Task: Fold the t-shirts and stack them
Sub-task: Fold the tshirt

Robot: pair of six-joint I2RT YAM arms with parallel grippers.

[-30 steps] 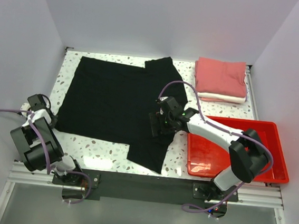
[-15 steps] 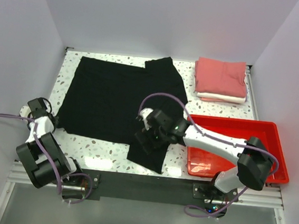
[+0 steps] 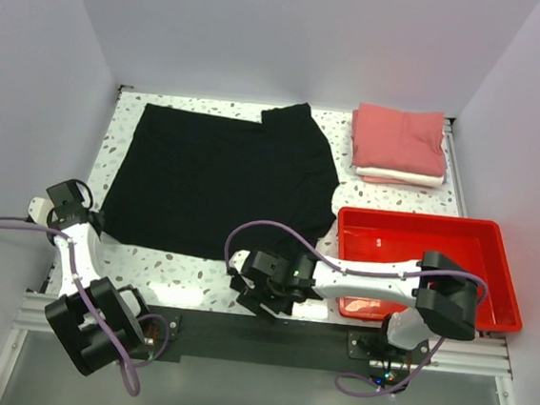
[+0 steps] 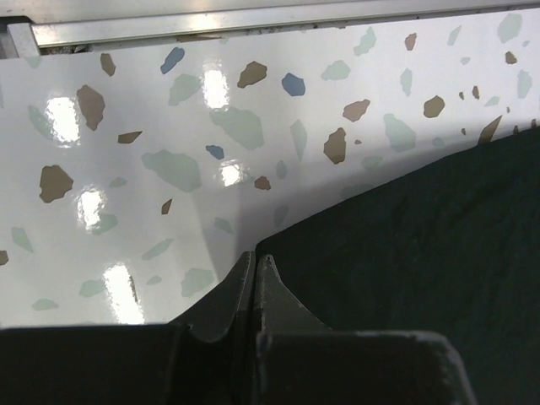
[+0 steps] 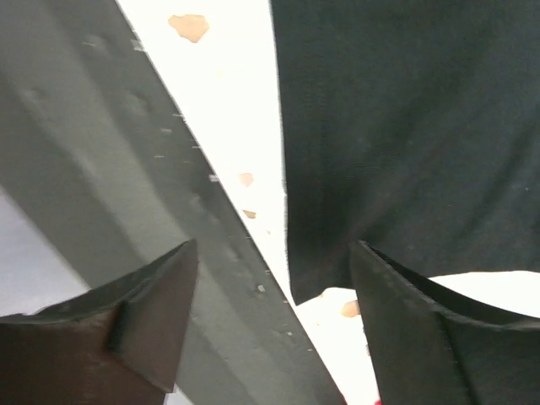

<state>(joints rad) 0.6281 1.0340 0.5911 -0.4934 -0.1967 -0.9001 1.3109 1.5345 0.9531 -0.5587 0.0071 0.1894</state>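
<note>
black t-shirt [image 3: 217, 180]: matt cloth | table [image 4: 126, 169]: glossy speckled | tray [image 3: 421, 220]: glossy plastic

We see a speckled white table [image 3: 180, 267] with a black shirt [image 3: 215, 178] spread flat across its left and middle. At the far right corner lies a folded stack, pink shirt [image 3: 399, 138] over white shirt [image 3: 402, 176]. A red tray [image 3: 421, 220] sits nearer, on the right.
</note>
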